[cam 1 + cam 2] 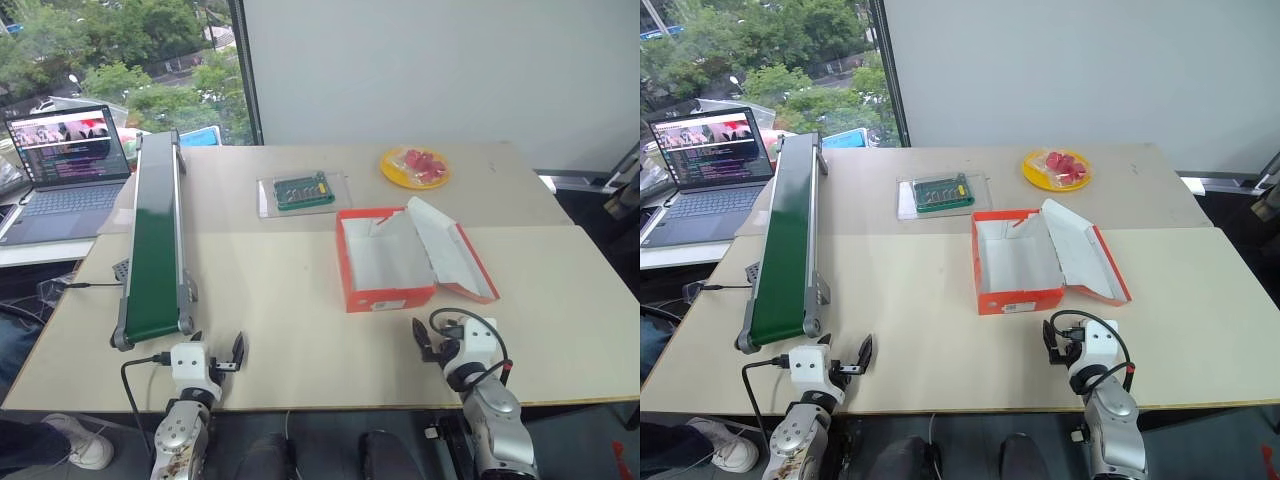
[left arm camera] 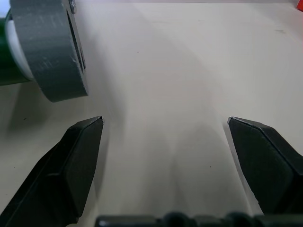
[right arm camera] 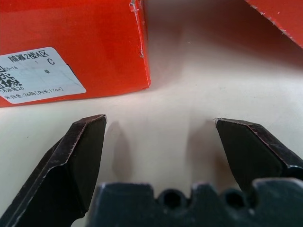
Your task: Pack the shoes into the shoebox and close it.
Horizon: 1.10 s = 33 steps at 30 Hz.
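Observation:
The shoebox is red-orange with a white inside and stands open at the table's middle right, with nothing in it. Its lid leans outward on the right side. The shoes are out of view. My right gripper hovers open just in front of the box's labelled end, with bare table between its fingers. My left gripper is open over the table near the front edge, beside the end of the conveyor.
A green conveyor belt runs along the left side, its grey end roller close to my left gripper. A laptop sits far left. A clear tray with a circuit board and a yellow plate of red pieces lie at the back.

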Available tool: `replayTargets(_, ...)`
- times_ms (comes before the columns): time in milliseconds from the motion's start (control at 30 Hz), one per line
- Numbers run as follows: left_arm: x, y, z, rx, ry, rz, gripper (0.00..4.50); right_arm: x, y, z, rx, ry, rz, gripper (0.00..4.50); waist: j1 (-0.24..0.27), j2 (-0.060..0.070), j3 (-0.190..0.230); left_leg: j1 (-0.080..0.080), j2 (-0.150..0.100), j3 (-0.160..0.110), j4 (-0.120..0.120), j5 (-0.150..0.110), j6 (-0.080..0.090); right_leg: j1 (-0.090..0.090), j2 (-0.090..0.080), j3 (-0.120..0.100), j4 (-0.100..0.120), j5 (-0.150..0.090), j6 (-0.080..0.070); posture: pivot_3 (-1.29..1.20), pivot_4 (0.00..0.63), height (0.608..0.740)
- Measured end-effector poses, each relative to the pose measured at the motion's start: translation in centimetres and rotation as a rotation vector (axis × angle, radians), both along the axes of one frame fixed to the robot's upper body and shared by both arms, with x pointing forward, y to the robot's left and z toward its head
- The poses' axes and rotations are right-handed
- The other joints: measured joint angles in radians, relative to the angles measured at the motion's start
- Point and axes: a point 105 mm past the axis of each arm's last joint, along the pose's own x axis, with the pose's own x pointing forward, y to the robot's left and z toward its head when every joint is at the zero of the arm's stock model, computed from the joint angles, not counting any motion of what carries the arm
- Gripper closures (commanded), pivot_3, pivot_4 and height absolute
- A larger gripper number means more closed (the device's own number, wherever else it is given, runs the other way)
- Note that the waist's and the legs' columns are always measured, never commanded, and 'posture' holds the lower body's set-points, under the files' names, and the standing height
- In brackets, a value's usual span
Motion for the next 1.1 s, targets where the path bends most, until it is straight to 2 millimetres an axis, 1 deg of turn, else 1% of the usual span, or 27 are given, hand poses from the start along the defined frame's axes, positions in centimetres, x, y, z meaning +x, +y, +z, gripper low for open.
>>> replayTargets(100,0.2,-0.4,-0.1,-0.006,0.011,-0.020,0.00,-0.2,-0.2,-0.2,-0.011,0.007,-0.002,0.07,0.003,0.000,0.000,0.000,0.000,0.000,0.000,0.000,0.000,0.000,0.000,-0.001,0.000,0.000,0.000,0.00,0.150,0.740)
replayTargets(233,0.9,-0.8,-0.1,-0.005,0.008,-0.064,0.00,-1.2,-1.1,-0.3,-0.032,0.010,-0.047,0.07,0.015,0.000,0.000,0.001,0.000,0.000,0.000,0.000,0.000,-0.002,-0.002,-0.002,0.000,0.000,0.000,0.00,0.150,0.740)
replayTargets(333,1.2,-0.9,0.1,-0.041,0.004,-0.105,0.00,-1.9,-2.9,0.2,-0.051,-0.003,-0.144,0.07,0.019,0.001,0.001,0.000,0.000,0.000,0.000,0.000,-0.001,-0.002,-0.002,-0.002,0.000,0.000,0.000,0.00,0.150,0.740)
replayTargets(400,1.7,-1.2,0.5,-0.083,0.000,-0.175,0.00,-2.7,-5.0,1.3,-0.069,-0.036,-0.251,0.07,0.024,0.002,0.001,-0.002,0.000,0.000,0.000,0.000,-0.001,-0.003,-0.002,-0.003,0.000,0.000,0.000,0.00,0.150,0.740)
replayTargets(433,2.2,-1.8,0.9,-0.112,0.000,-0.233,0.00,-3.1,-6.1,2.2,-0.082,-0.063,-0.308,0.07,0.024,0.001,0.002,-0.003,0.000,0.000,0.000,0.000,-0.001,-0.004,-0.002,-0.004,0.000,0.000,0.000,0.00,0.150,0.740)
replayTargets(500,3.2,-2.5,1.6,-0.167,-0.017,-0.283,0.00,-3.6,-7.4,3.5,-0.104,-0.105,-0.380,0.07,0.023,-0.003,0.005,-0.007,0.000,0.000,0.000,0.000,0.000,-0.004,-0.001,-0.003,0.000,0.000,0.000,0.00,0.150,0.740)
replayTargets(567,4.9,-3.4,3.2,-0.199,-0.057,-0.343,0.00,-4.0,-8.4,5.0,-0.119,-0.147,-0.445,0.07,0.018,-0.012,0.009,-0.009,0.001,-0.001,0.003,0.005,0.008,-0.004,0.002,-0.003,0.000,0.002,-0.001,0.00,0.150,0.740)
replayTargets(600,5.3,-3.5,3.7,-0.206,-0.070,-0.361,0.00,-4.1,-8.6,5.5,-0.125,-0.160,-0.462,0.07,0.014,-0.014,0.010,-0.009,0.001,-0.001,0.003,0.005,0.008,-0.004,0.003,-0.002,0.000,0.004,-0.005,0.00,0.150,0.740)
replayTargets(633,5.7,-3.8,4.3,-0.215,-0.081,-0.389,0.00,-4.2,-9.1,6.0,-0.132,-0.175,-0.493,0.07,0.009,-0.014,0.010,-0.010,0.001,-0.001,0.003,0.005,0.008,-0.004,0.002,-0.002,0.000,0.005,-0.005,0.00,0.150,0.740)
replayTargets(733,6.3,-4.6,5.8,-0.246,-0.093,-0.473,0.00,-4.3,-10.3,7.6,-0.160,-0.208,-0.567,0.07,0.002,-0.014,0.010,-0.010,0.000,-0.001,0.003,0.005,0.008,-0.004,0.002,-0.001,-0.001,0.006,-0.001,0.00,0.150,0.740)
replayTargets(800,6.4,-5.1,6.2,-0.250,-0.094,-0.499,0.00,-3.9,-10.6,8.8,-0.175,-0.242,-0.586,0.07,-0.001,-0.015,0.011,-0.010,0.000,0.000,0.003,0.005,0.008,-0.004,0.002,-0.001,-0.001,0.007,0.001,0.00,0.150,0.740)
replayTargets(833,6.6,-5.2,6.6,-0.248,-0.103,-0.497,0.00,-3.5,-10.6,9.7,-0.191,-0.268,-0.585,0.07,-0.002,-0.015,0.011,-0.010,0.000,-0.001,0.003,0.005,0.008,-0.004,0.002,-0.001,-0.001,0.007,0.001,0.00,0.150,0.740)
replayTargets(900,7.2,-4.9,7.5,-0.235,-0.132,-0.476,0.00,-2.9,-10.5,11.4,-0.219,-0.317,-0.576,0.07,-0.002,-0.015,0.012,-0.010,0.000,-0.001,0.003,0.005,0.008,-0.004,0.002,-0.001,-0.001,0.008,0.001,0.00,0.150,0.740)
replayTargets(933,7.7,-4.4,8.7,-0.215,-0.170,-0.444,0.00,-2.3,-10.2,12.8,-0.234,-0.359,-0.557,0.07,-0.003,-0.016,0.012,-0.009,0.000,-0.001,0.003,0.005,0.008,-0.004,0.003,-0.001,-0.001,0.008,0.001,0.00,0.150,0.740)
replayTargets(1000,8.8,-3.2,11.1,-0.183,-0.251,-0.367,0.00,-1.4,-9.4,14.9,-0.258,-0.424,-0.518,0.07,-0.003,-0.017,0.013,-0.009,0.000,-0.001,0.003,0.005,0.008,-0.003,0.003,-0.001,-0.001,0.008,0.001,0.00,0.150,0.740)
replayTargets(1100,9.4,-1.7,14.6,-0.113,-0.366,-0.289,0.00,-0.2,-8.3,17.2,-0.289,-0.493,-0.459,0.07,-0.002,-0.017,0.013,-0.009,-0.001,-0.001,0.003,0.005,0.008,-0.002,0.003,-0.001,-0.002,0.008,0.003,0.00,0.150,0.740)
